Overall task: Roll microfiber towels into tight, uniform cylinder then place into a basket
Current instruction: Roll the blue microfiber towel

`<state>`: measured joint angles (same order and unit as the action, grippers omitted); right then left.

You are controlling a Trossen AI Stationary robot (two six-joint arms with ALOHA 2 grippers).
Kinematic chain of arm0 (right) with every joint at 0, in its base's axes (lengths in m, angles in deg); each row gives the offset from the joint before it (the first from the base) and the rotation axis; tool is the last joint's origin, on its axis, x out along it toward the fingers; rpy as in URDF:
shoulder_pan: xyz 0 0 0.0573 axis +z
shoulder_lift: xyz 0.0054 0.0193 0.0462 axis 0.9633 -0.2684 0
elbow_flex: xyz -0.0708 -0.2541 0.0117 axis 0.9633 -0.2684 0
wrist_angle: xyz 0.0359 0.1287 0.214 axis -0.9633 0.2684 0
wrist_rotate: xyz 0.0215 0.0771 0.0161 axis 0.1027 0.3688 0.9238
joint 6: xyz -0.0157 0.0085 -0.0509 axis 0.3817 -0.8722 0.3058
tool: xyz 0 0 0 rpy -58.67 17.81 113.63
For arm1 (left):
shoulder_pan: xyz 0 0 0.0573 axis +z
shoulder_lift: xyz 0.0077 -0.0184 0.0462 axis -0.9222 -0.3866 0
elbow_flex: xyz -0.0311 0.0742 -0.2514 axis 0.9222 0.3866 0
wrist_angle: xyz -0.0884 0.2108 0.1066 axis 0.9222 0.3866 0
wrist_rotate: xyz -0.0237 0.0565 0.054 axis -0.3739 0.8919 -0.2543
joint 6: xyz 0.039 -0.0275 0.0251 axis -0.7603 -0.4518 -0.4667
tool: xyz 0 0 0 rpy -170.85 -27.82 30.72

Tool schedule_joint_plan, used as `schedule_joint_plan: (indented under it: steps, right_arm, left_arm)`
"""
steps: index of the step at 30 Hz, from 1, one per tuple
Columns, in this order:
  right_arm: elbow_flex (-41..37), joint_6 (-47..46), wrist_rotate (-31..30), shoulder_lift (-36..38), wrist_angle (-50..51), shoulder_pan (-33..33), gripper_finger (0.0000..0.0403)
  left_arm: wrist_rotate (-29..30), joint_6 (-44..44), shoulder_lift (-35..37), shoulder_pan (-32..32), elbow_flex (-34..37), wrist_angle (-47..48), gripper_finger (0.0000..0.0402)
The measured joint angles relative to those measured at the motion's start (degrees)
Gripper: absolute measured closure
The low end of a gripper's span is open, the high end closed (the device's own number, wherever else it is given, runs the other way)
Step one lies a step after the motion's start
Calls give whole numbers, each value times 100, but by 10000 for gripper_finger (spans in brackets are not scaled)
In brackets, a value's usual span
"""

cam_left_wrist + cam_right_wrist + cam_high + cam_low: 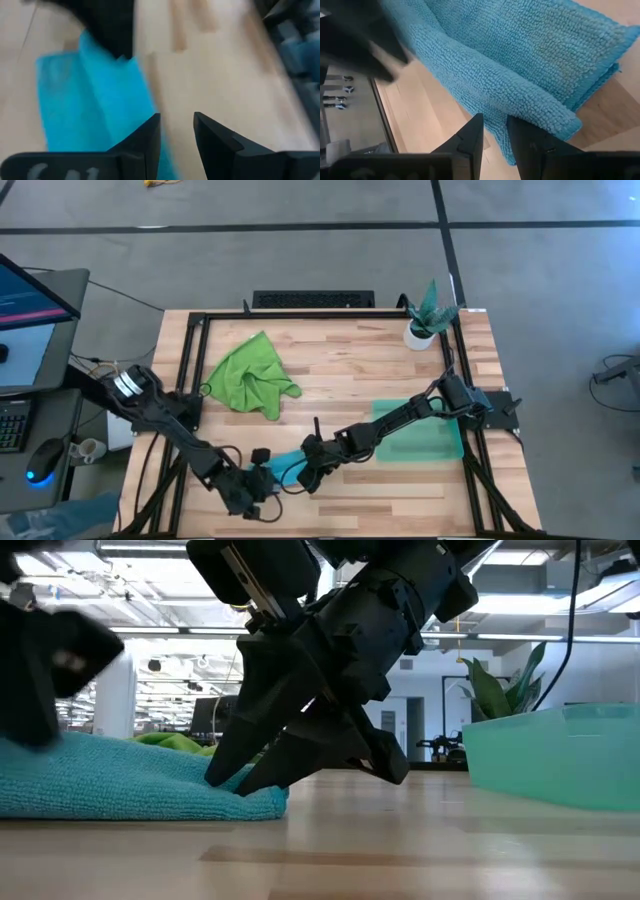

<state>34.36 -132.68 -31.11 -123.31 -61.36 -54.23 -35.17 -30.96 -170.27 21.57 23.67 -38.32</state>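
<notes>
Lying folded on the table's near edge, between our two grippers, the blue towel (520, 60) is not yet rolled. Our right gripper (494, 131) is tipped down onto its edge, fingers narrowly parted with a fold of cloth between them, so it appears pinched. Our left gripper (176, 131) sits just beside the towel's other end, fingers slightly apart over bare wood, holding nothing. The green towel (250, 372) lies crumpled farther back on the table (340, 355). The basket (445, 442) stands to the right, a plant (428, 315) beyond it.
</notes>
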Motion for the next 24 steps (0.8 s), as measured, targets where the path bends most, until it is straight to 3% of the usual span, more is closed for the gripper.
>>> schedule_joint_plan:
  steps: [8, 11, 24]
  right_arm:
    - [0, 0, -14, -4, -26, 41, 285]
    - [0, 0, -13, -7, -36, 64, 285]
    - [-4, -57, -12, -13, -111, 64, 285]
  left_arm:
    - [-1, 1219, -209, 106, -28, 787, 303]
    - [-269, 1501, -233, 114, -37, 901, 304]
    - [-369, 1347, -223, 110, -20, 787, 304]
